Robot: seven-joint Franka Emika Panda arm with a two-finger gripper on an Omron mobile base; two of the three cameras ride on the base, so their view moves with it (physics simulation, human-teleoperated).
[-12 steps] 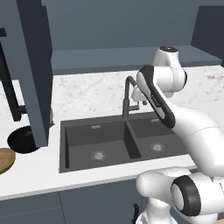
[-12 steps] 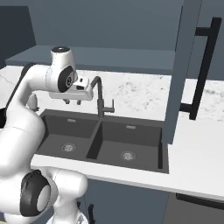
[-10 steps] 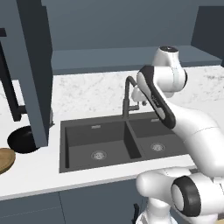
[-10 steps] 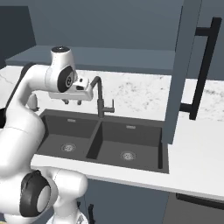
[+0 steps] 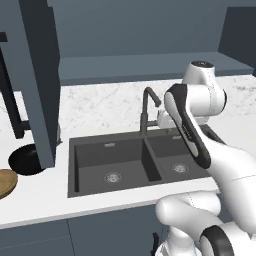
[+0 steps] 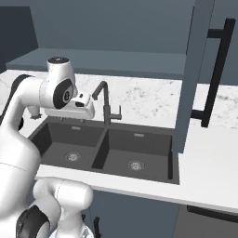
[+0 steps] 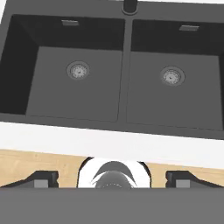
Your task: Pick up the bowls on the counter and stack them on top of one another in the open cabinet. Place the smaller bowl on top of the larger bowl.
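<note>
The larger bowl (image 5: 24, 161), glossy black, sits on the counter (image 5: 100, 107) left of the sink, partly hidden behind the open cabinet door (image 5: 42, 85). The smaller bowl (image 5: 5, 183), tan wood, lies nearer the front at the left edge of the left base view, cut off by it. My gripper (image 7: 112, 180) hangs open above the double sink, well right of both bowls, with nothing between its fingertips (image 7: 43, 179). In the right base view the gripper (image 6: 73, 120) is over the sink's left basin.
The dark double sink (image 5: 135, 162) with a black faucet (image 5: 147, 107) lies directly below the hand. The cabinet door's long black bar handle (image 6: 216, 74) juts out over the counter on the right of the right base view. My arm (image 5: 187, 125) arches over the sink's right side.
The arm's upper part has drawn slightly back toward the base and a little lower. The bowls, sink and views hold still.
</note>
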